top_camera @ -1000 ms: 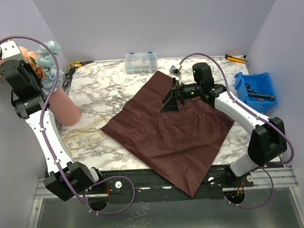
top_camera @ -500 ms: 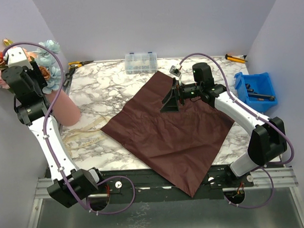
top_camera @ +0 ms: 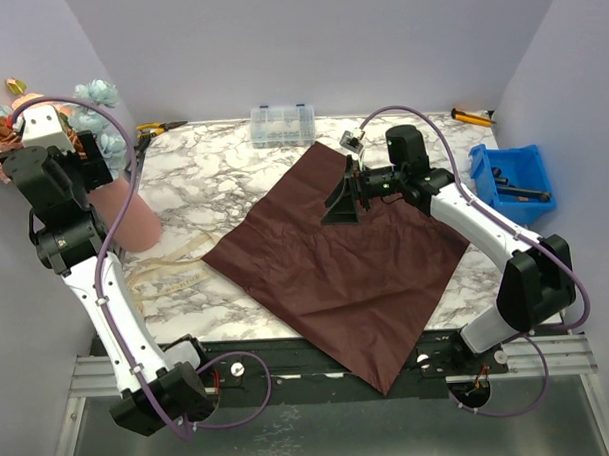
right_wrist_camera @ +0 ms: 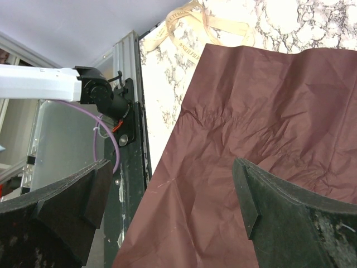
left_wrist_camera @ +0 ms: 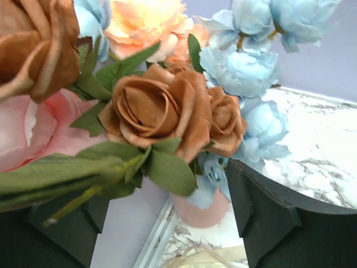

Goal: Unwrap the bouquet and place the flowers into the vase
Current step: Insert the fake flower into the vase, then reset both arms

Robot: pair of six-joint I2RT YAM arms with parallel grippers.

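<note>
Seemingly finished: left gripper [left_wrist_camera: 153, 206] gapes around artificial pastel flowers [left_wrist_camera: 162, 106] standing in a salmon-pink tube vase [left_wrist_camera: 199, 211], right gripper [right_wrist_camera: 172, 170] gapes above flat maroon sheet [right_wrist_camera: 268, 128].

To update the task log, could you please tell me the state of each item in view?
Vase: upright, filled.
Flowers: unwrapped, standing inside it.
Maroon sheet: spread open, flat.
Ribbon: untied, lying loose.
Left gripper: open, beside the flowers.
Right gripper: open, above the sheet.

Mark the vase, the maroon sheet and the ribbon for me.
vase [top_camera: 134, 219], top view, middle of its side wall.
maroon sheet [top_camera: 356, 266], top view, flat centre.
ribbon [right_wrist_camera: 179, 25], right wrist view, printed strip.
</note>
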